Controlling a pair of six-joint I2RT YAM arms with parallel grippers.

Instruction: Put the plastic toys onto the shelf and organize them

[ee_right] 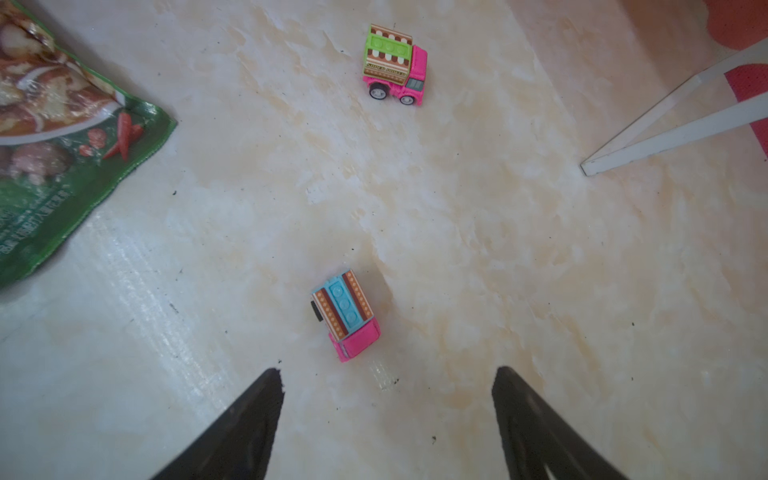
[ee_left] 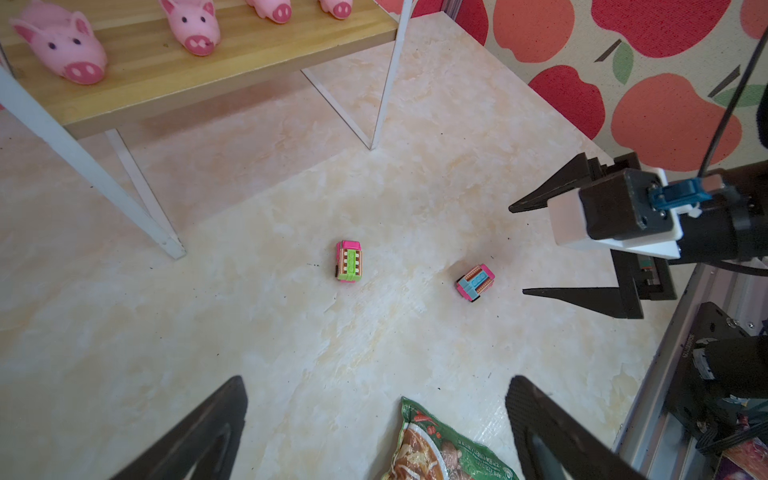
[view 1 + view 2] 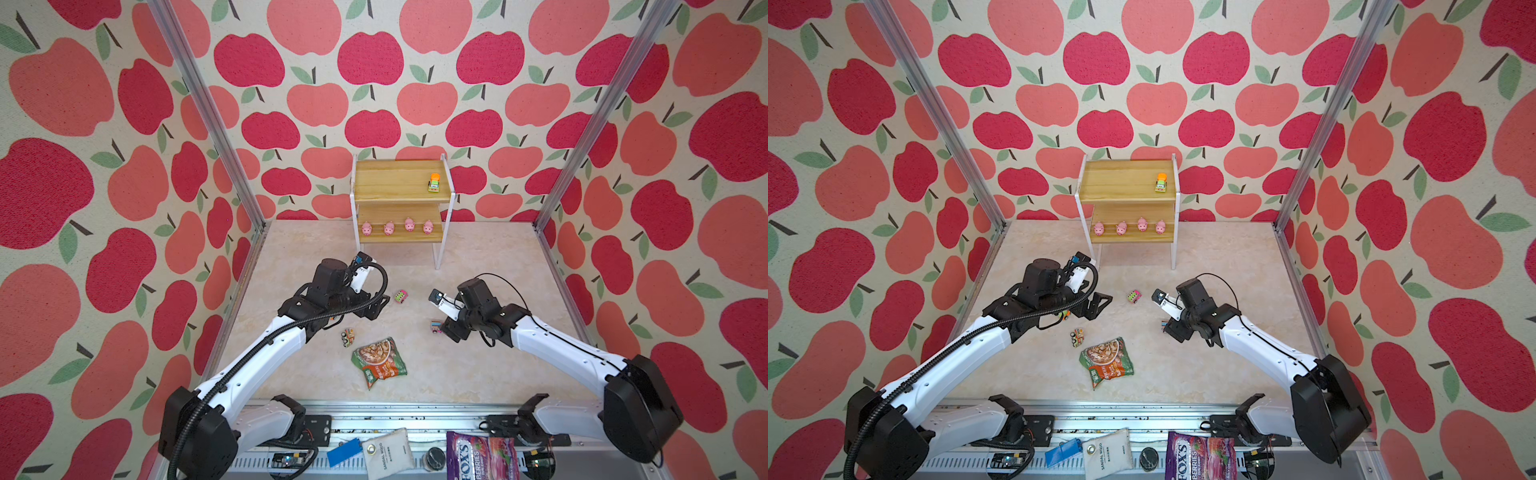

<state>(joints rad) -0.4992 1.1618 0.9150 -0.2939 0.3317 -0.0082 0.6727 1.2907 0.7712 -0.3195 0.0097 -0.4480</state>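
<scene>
Table [image 3: 1183, 374], truck [image 3: 1065, 316] half under left arm [image 3: 967, 349]

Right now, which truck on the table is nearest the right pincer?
The pink truck with the blue roof, just ahead of the right pincer; the green-roofed pink truck sits farther off.

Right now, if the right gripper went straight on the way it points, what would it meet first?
Most likely the blue-roofed pink truck, resting on the table just ahead of the right gripper, in line with its open jaws. Depth is unclear; the gripper may be above it.
</scene>
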